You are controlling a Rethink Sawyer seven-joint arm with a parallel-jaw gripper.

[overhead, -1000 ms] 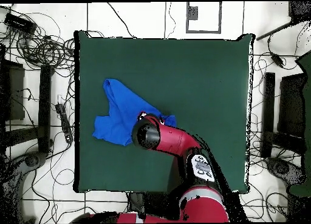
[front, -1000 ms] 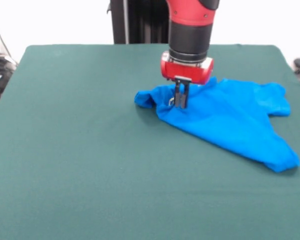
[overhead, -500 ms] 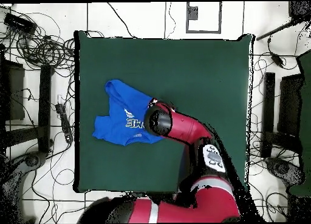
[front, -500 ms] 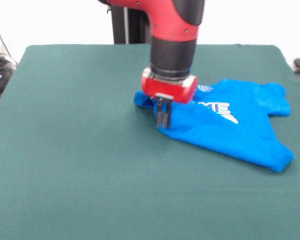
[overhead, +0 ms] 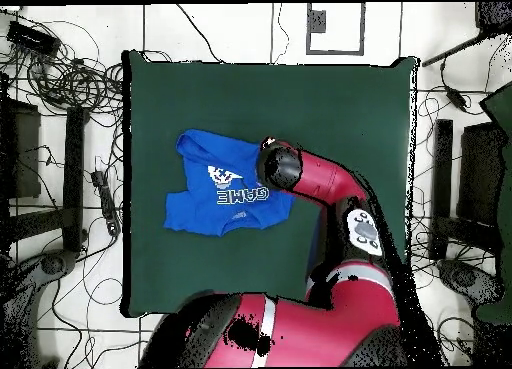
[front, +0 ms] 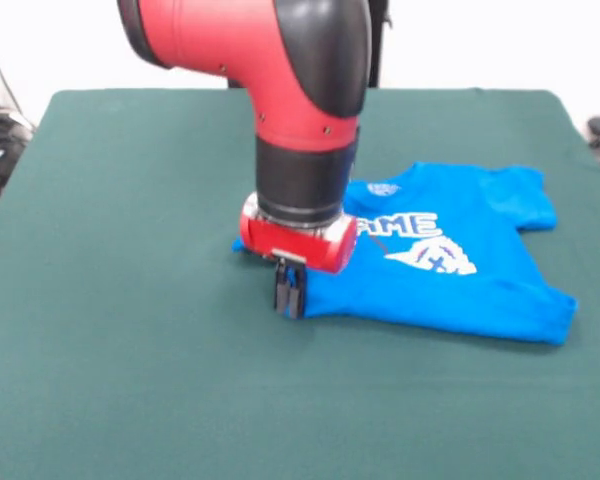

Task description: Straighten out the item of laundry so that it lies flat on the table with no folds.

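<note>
The item of laundry (front: 450, 265) is a bright blue T-shirt lying on the right half of the dark green table (front: 130, 300), with its white "GAME" print and pixel controller facing up. It looks mostly spread out, one sleeve toward the far right and a corner near the right edge. My gripper (front: 288, 290) is low at the shirt's left edge, its fingers together on the cloth there. Seen from overhead, the shirt (overhead: 225, 190) lies left of centre on the table (overhead: 340, 105), and the red arm's wrist (overhead: 280, 167) covers the gripper and the shirt's right edge.
Bare green felt stretches left of and in front of the shirt in the front view. Cables (overhead: 70, 80) and dark stands (overhead: 440, 185) ring the table on the floor. The shirt's far-right corner (front: 560, 325) lies close to the table's right edge.
The gripper has dragged the shirt's edge leftward and nearer the camera in the front view. The folded-over cloth has opened out, and the white print now shows.
</note>
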